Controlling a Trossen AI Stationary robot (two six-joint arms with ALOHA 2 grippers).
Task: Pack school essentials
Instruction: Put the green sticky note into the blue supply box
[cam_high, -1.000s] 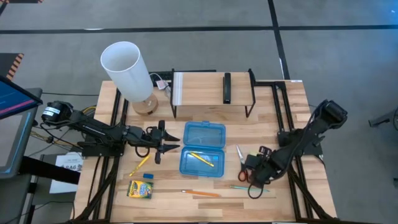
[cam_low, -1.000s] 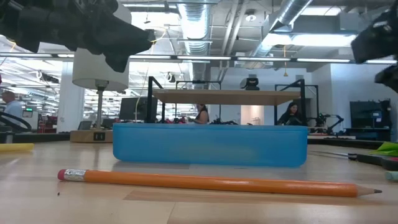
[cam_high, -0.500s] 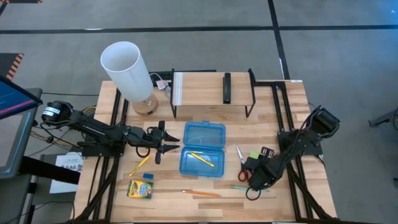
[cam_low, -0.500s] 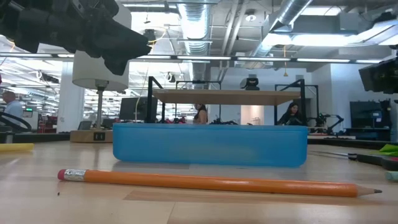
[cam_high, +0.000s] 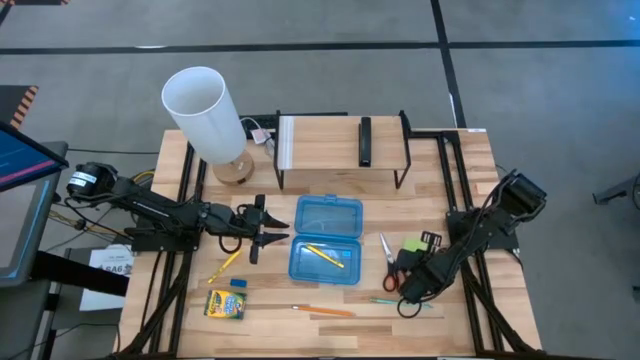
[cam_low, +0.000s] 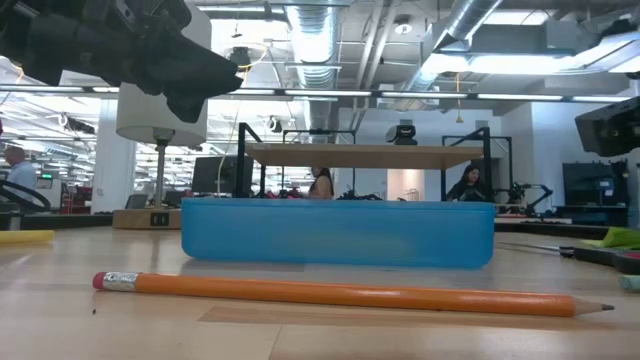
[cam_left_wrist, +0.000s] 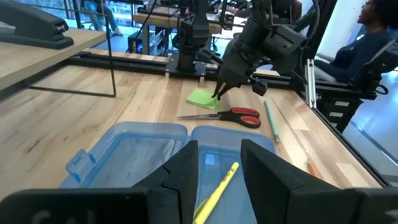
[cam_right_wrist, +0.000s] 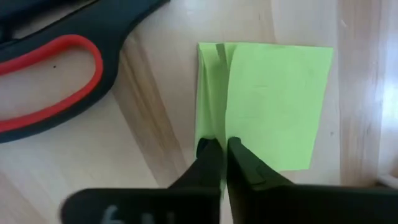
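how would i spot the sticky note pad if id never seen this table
Start at the blue case in the table's middle and look toward the right arm's side, past the red-handled scissors. The green sticky-note pad lies flat there, the only bright green square.

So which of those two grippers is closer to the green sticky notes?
The right gripper: its tips are pinched on the edge of the green sticky-note pad, beside the scissors. The left gripper hovers across the table, on the far side of the blue case.

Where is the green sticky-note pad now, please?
In the high view the green sticky-note pad lies on the table's right side, just right of the red-handled scissors, with the right gripper shut on its edge.
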